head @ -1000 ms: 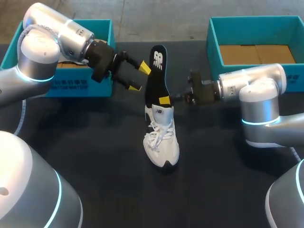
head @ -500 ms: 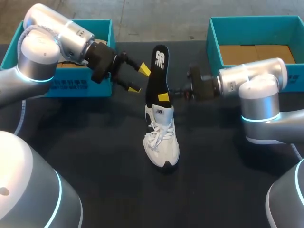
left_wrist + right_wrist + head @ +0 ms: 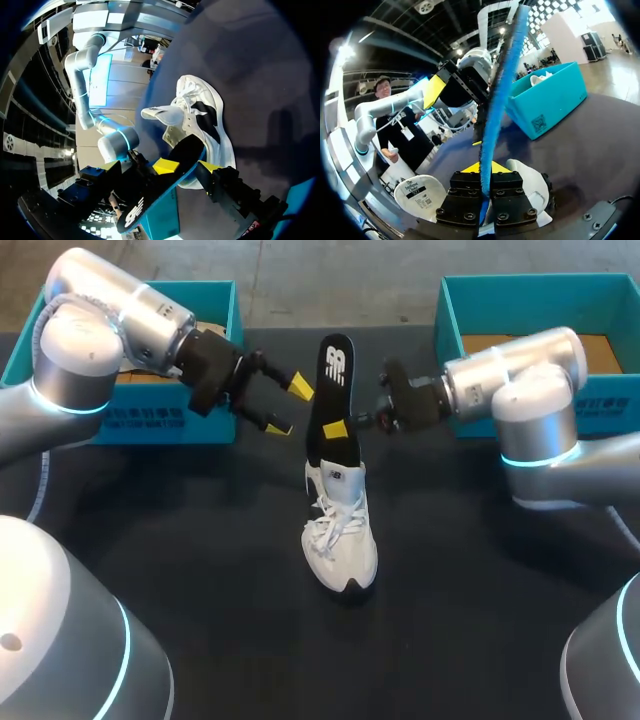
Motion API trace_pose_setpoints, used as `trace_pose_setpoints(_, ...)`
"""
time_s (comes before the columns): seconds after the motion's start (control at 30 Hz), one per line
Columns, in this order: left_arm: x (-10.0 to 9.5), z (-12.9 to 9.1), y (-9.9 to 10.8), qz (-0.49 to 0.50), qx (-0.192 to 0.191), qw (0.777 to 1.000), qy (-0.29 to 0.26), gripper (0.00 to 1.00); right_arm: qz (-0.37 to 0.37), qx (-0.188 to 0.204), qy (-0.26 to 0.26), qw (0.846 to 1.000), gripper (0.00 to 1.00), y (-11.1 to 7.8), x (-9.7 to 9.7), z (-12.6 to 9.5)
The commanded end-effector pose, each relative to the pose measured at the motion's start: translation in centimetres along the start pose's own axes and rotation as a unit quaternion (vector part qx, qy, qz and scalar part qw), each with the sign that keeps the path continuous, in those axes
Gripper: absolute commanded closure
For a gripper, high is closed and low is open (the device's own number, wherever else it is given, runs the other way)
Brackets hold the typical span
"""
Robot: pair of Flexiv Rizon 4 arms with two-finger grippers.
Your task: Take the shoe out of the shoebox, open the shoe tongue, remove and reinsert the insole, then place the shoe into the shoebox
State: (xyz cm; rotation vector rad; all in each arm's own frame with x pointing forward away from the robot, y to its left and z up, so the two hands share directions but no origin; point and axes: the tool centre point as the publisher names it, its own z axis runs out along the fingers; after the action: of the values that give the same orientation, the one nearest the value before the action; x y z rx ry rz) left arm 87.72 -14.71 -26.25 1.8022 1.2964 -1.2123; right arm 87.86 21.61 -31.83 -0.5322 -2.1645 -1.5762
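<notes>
The right fingers pinch the upright insole just above the shoe; the left fingers stand open beside it. Light and floppy, it probably wants a mid-length grip.

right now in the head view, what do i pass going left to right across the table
left shoebox → left pincer, open → insole, upright and gripped by the right pincer → right shoebox. The shoe lies in line with the insole, so it has no clear place in the order.
</notes>
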Motion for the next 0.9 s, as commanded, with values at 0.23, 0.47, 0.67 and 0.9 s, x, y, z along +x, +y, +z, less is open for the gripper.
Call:
trace_pose_setpoints(0.23, -0.1, -0.1, -0.3, 0.0, -0.005, 1.0, 0.001, 0.0, 0.015, 0.045, 0.033, 0.998, 1.0, -0.3, -0.5, 0.6)
trace_pose_setpoints(0.47, -0.1, -0.1, -0.2, 0.002, -0.005, 1.0, 0.001, 0.0, 0.033, 0.058, 0.035, 0.997, 1.0, -1.5, 0.3, 0.9)
trace_pose_setpoints(0.67, -0.1, 0.0, -0.2, 0.002, -0.004, 1.0, 0.001, 0.0, 0.048, 0.052, 0.037, 0.997, 1.0, -2.9, 0.9, 1.6)
trace_pose_setpoints(0.9, 0.0, 0.2, -0.3, 0.002, 0.0, 1.0, 0.0, 0.0, 0.056, 0.047, 0.026, 0.997, 0.87, -3.6, 1.6, 1.6)
